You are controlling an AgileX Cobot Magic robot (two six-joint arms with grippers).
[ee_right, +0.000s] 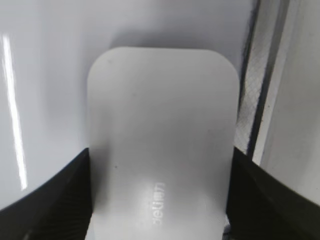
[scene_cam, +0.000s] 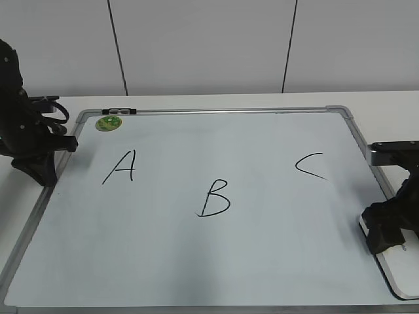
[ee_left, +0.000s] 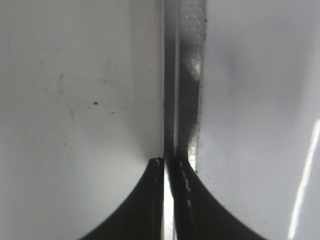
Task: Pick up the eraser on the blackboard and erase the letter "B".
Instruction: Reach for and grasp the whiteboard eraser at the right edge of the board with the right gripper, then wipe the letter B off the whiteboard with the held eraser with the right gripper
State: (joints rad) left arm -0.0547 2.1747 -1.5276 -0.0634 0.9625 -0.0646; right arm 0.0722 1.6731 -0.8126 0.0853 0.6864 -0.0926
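Note:
The blackboard [scene_cam: 196,261] lies flat on the table and bears a black "A" [scene_cam: 120,167], the letter "B" [scene_cam: 214,198] near its middle, and a "C" [scene_cam: 311,165]. The white eraser [scene_cam: 399,271] lies at the board's right front corner. My right gripper [scene_cam: 386,232] is down over it. In the right wrist view the eraser [ee_right: 160,110] fills the gap between the two fingers [ee_right: 160,152], which touch its sides. My left gripper [scene_cam: 42,167] is shut and empty at the board's left edge; its wrist view shows the tips [ee_left: 167,162] over the grey frame [ee_left: 189,100].
A small round green magnet [scene_cam: 109,122] sits at the board's far left corner, with a small black item [scene_cam: 119,111] on the frame behind it. White table surrounds the board; a white wall stands behind.

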